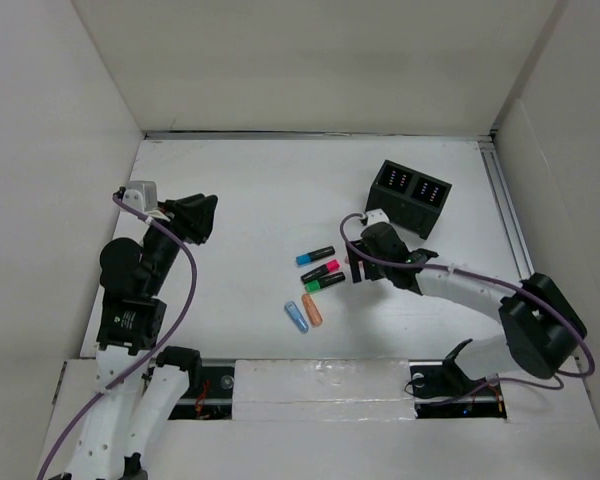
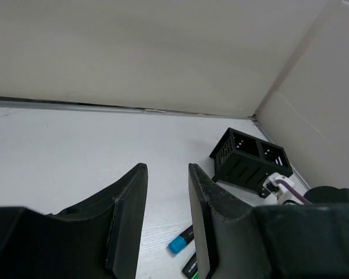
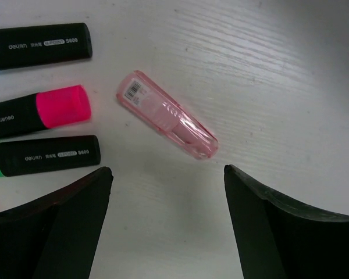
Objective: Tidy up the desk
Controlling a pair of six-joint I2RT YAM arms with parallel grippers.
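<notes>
White counter [image 1: 250,200] at mid-frame – right gripper [image 3: 167,171] is held spread above a pink see-through cap [image 3: 166,122]; left gripper [image 2: 167,168] is pressed nearly together, empty.

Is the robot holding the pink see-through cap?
No, the pink cap lies loose on the desk, ahead of the open right gripper.

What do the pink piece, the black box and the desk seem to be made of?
The pink piece is probably translucent glossy plastic: the desk shows through it, and highlights glint on it. The black box seems matte plastic, with slotted walls; painted metal is possible. The desk looks like matte white board, perhaps laminate, with fine grain lines.
</notes>
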